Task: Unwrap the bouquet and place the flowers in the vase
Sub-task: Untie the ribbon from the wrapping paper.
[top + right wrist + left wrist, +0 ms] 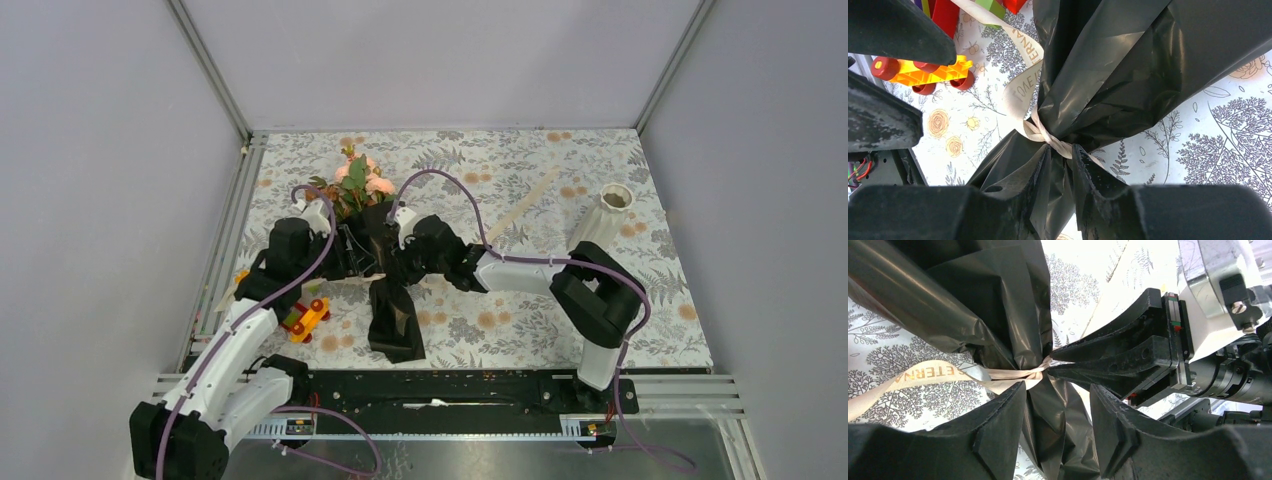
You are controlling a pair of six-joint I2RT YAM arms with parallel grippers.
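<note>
**2 grippers at bouquet knot**

Bouquet lies left of the table's centre, flowers toward the far edge. Vase stands upright near the far right corner. Left gripper is about half open beside the wrap's neck. Right gripper is barely parted, tips at the ribbon knot; can't tell if it's pinching.

**Colour key.** The bouquet is wrapped in glossy black paper and tied with a cream ribbon printed with gold lettering. The flowers are shown as peach-pink blooms among green leaves. The vase is rendered in plain white. The table is covered in a white cloth patterned with grey ferns and orange-tan blossoms. The toy car is built in yellow, red and green, with red wheels on a yellow base.
</note>
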